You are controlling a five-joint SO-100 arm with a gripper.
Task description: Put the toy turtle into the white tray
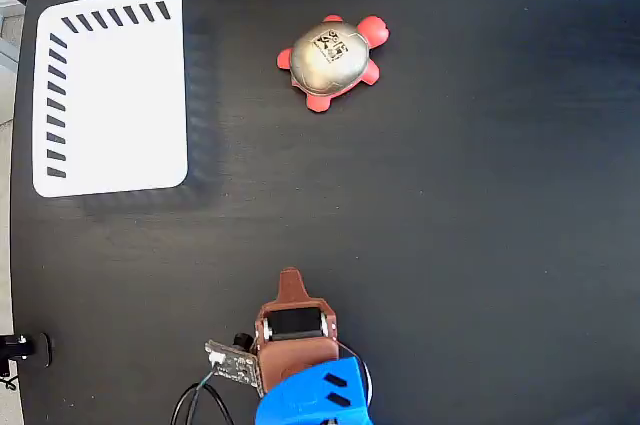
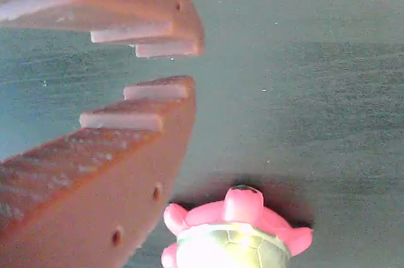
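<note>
- We find the toy turtle (image 1: 333, 60) resting on the black desk (image 1: 480, 225) in the upper middle of the fixed view, with its red head toward the upper right of that view.
- Its domed gold-beige shell carries a black-and-white square marker (image 1: 329, 45) on top, and red legs show around the shell's edge.
- In the wrist view we see the toy turtle (image 2: 233, 233) at the bottom edge, head pointing up the picture, the shell partly cut off by the frame, and a dark shadow around it on the desk (image 2: 315, 91).
- We note the white tray (image 1: 112, 90) at the upper left of the fixed view, flat on the desk, well apart from the turtle and to its left.
- The tray has rounded corners and short black slanted slots along its top and left edges; we see nothing lying in it.
- The gripper (image 1: 290, 280) sits at the bottom middle of the fixed view, well apart from the turtle and from the tray, pointing up the picture.
- Behind it we see a brown wrist housing, a blue arm segment (image 1: 315, 395) and dark cables at the bottom edge.
- In the wrist view the gripper (image 2: 183, 65) shows its brown, stepped fingers (image 2: 126, 148) nearly together, a narrow gap between the tips, and nothing held between them.
- The lower finger lies just beside the turtle in that view; the fixed view shows that they do not touch.
</note>
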